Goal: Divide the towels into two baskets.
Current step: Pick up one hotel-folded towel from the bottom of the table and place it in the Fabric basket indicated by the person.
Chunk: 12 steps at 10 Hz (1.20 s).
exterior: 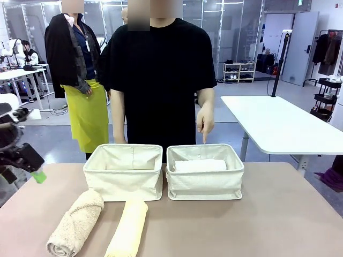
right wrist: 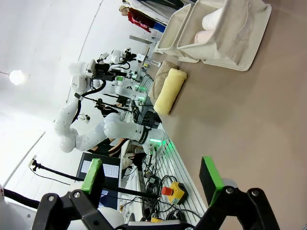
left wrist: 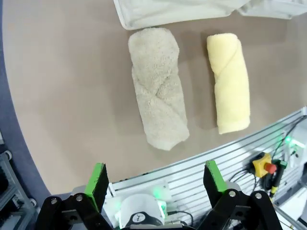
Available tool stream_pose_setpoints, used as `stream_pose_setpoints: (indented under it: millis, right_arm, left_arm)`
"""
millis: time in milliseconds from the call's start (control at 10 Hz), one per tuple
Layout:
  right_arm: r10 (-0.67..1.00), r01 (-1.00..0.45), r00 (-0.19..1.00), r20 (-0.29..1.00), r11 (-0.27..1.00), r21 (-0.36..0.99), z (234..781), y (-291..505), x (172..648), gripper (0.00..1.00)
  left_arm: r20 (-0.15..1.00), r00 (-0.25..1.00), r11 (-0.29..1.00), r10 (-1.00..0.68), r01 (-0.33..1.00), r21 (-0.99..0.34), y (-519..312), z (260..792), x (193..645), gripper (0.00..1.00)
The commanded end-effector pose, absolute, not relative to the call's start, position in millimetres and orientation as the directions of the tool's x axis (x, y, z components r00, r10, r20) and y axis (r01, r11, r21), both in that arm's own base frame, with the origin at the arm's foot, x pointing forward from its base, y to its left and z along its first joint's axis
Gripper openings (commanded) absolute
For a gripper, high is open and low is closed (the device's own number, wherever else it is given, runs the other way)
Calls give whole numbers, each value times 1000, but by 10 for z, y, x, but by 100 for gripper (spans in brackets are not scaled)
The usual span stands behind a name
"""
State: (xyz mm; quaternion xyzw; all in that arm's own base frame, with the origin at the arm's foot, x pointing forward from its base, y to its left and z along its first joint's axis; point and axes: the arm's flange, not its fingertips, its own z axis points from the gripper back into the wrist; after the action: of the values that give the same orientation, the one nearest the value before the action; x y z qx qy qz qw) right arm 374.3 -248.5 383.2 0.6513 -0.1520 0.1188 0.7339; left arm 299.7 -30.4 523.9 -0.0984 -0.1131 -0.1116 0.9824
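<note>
Left claw [left wrist: 156,178] is held spread, with nothing between its pads, off the near left side of the desk [exterior: 278,214]. Right claw [right wrist: 151,172] is likewise spread and empty, well back from the baskets.

On the brown desk top, a tan towel [exterior: 75,222] and a yellow towel [exterior: 128,229] are laid side by side, apart, just in front of the left basket [exterior: 123,184]. The right basket [exterior: 206,184] is set just beside the left one. A white towel [exterior: 199,165] is lodged in it, with a pink towel [right wrist: 204,37] next to it.

A person's hand [exterior: 205,124] is pointed down at the right basket's far rim.

Along the desk's near edge an aluminium rail [left wrist: 211,165] is fitted, and a yellow stop button [left wrist: 264,165] is mounted by it. Behind the desk, a grey floor [exterior: 64,131], a white table [exterior: 278,126] and a low shelf [exterior: 238,72] can be seen.
</note>
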Motion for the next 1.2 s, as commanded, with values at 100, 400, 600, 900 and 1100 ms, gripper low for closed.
stream_pose_setpoints:
  millis: [100,400,600,900,1100]
  right_arm:
    - [-29,-377,923,383,124,918,3852,-2470,3725,100]
    - [-29,-377,923,383,124,918,3852,-2470,3725,100]
    - [-29,-377,923,383,124,918,3852,-2470,3725,100]
    - [-29,-377,923,383,124,918,3852,-2470,3725,100]
    - [-29,-377,923,383,124,918,3852,-2470,3725,100]
  left_arm:
    - [203,957,964,-208,236,-125,-540,4917,3295,100]
    - [166,967,975,-195,210,-75,-725,4476,3393,100]
    - [177,967,977,-182,198,-79,-856,4184,3369,100]
    - [141,978,987,-153,159,-32,-916,3797,3407,100]
    - [141,982,991,-127,133,-32,-948,3593,3433,100]
